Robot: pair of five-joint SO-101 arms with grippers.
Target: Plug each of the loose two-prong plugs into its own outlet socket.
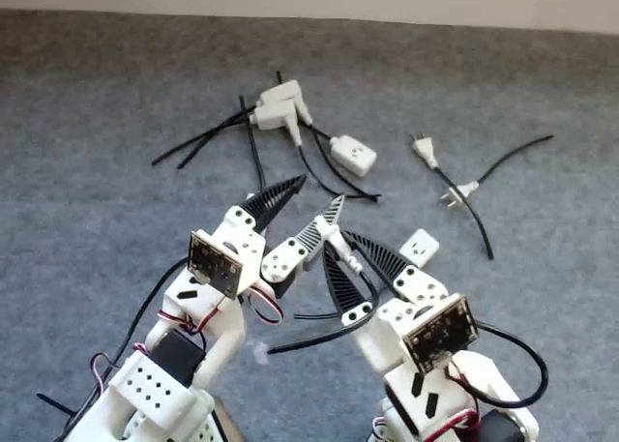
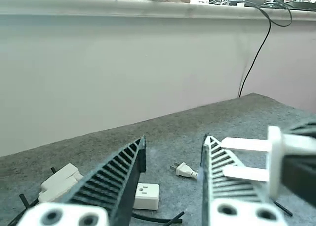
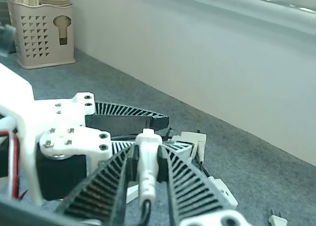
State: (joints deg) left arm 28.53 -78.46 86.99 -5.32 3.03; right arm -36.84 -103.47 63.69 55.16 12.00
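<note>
Since the right gripper (image 3: 147, 149) is clamped tight on the white two-prong plug with black cord (image 3: 147, 171), right beside the left gripper (image 2: 174, 142), which is wide open and empty, I'd steady the small white square outlet socket (image 1: 419, 247) first, then push the prongs in straight.

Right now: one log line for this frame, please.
left gripper: open, empty | right gripper: shut on plug | loose plugs: two on carpet | socket: empty, near right gripper
</note>
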